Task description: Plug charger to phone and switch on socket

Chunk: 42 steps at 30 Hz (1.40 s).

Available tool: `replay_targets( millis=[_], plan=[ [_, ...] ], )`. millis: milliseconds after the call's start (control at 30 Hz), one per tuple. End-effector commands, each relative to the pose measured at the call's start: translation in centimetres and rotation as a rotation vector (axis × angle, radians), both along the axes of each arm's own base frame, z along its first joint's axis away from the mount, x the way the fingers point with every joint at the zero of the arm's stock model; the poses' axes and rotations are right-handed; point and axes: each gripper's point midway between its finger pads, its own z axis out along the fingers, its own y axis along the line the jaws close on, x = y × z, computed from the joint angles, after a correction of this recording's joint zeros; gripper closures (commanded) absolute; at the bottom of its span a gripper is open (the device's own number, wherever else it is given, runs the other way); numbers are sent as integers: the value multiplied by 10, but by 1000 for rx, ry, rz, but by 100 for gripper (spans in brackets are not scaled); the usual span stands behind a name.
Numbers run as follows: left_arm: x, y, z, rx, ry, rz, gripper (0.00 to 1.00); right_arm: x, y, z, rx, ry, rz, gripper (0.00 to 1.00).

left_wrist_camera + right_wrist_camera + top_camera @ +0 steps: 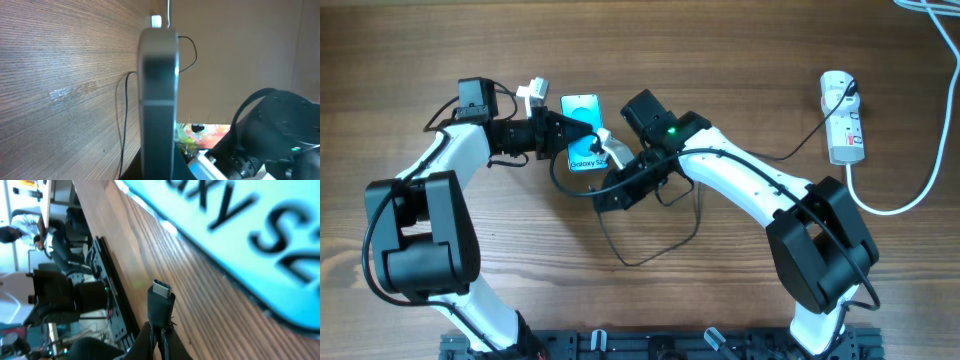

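Two arms: both meet at the phone (pixel 582 125), left of the middle of the table (pixel 740 50).
Left gripper (pixel 558 133): looks clenched on the phone's left edge, steadying it. This is read from overhead, since its wrist view shows only the phone edge-on.
Right gripper (pixel 159 342): pinching the charger (pixel 161 297) just behind its metal-tipped plug, with the tip exposed.
Phone: turquoise screen up, held up well clear of the wood. Its lettered end is nearest the right gripper.
Plug and phone: near but apart. The tip is not yet in the port, and the port itself is not visible.
Cable: the black lead loops loosely on the table below the right arm and runs off to the socket (pixel 844 130).
Socket: at the far right, well apart from both grippers; the switch position is too small to tell.
Step in hand: lining the plug up with the phone's end, I judge.
Next move calls for: squaring the tip to the port, then a short straight push against the left gripper's hold.
Left to do: insertion, then the socket switch.
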Motion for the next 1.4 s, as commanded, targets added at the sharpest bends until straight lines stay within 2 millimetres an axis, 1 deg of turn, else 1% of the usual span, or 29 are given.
replay_targets(
  millis=[0,233,400,533,733,1167,1367],
  plan=[
    [-2,-7,2,-3,-69,-37,96,12,7,10,11,-22,-45,96],
    [-4,-13,2,5,-102,-60,96,20,7,6,-16,-35,-86,96],
    [-4,-13,1,13,-126,-65,96,22,8,7,-14,-34,-98,96],
    [-3,-12,-3,40,-124,-58,96,24,7,6,-24,-38,-108,96],
    [-3,-11,-3,38,-122,-56,96,29,3,0,-61,-68,-128,96],
    [-4,-11,-4,38,-108,-55,96,32,2,-2,-73,-79,-135,96],
    [-2,-10,-7,63,-111,-48,96,30,3,0,-61,-68,-128,96]
  ],
)
